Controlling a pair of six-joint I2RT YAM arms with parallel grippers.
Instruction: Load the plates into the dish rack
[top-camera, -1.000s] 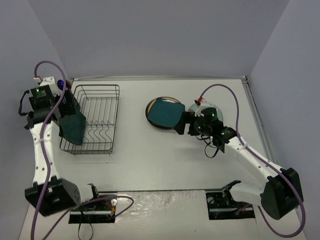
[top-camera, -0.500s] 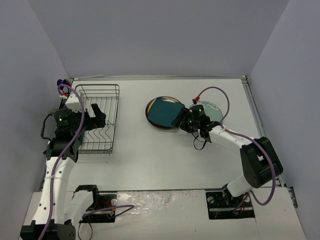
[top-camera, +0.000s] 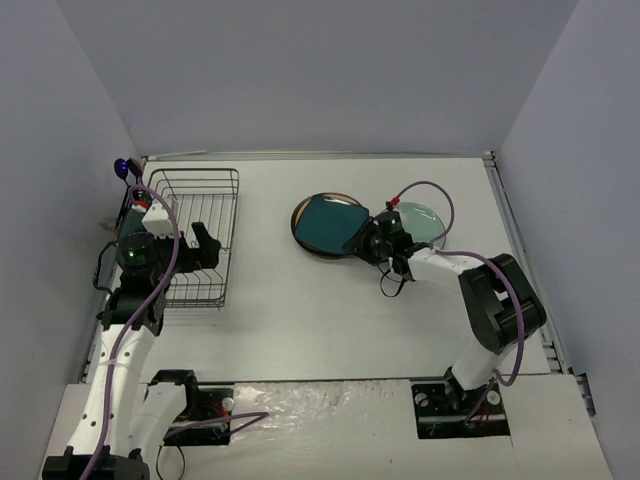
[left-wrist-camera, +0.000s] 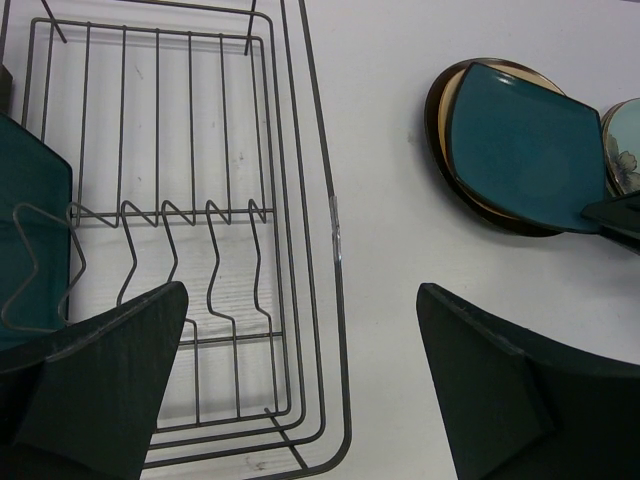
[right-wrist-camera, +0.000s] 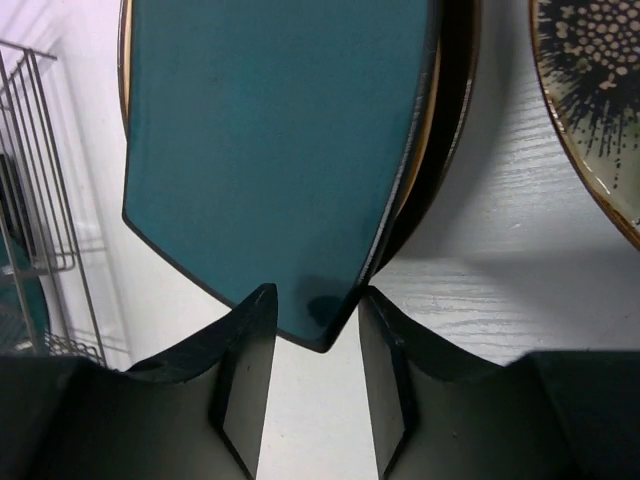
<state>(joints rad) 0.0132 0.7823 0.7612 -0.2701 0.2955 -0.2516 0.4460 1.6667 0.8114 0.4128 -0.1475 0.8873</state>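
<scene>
Plate (right-wrist-camera: 280, 150) corner sits between our right jaws (right-wrist-camera: 315, 300), can't tell if gripped yet. Left jaws (left-wrist-camera: 300, 295) gape, and the rack (left-wrist-camera: 335, 230) is off at 9 o'clock.

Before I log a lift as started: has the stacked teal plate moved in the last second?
No. The teal plate lies on the brown-rimmed plate just as before, the same left rim showing.

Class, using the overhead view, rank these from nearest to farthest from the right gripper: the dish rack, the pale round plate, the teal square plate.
1. Teal square plate: its corner sits between the fingers of the right gripper, just to the left.
2. Pale round plate: close by, on the gripper's right.
3. Dish rack: far off on the left side.
</scene>
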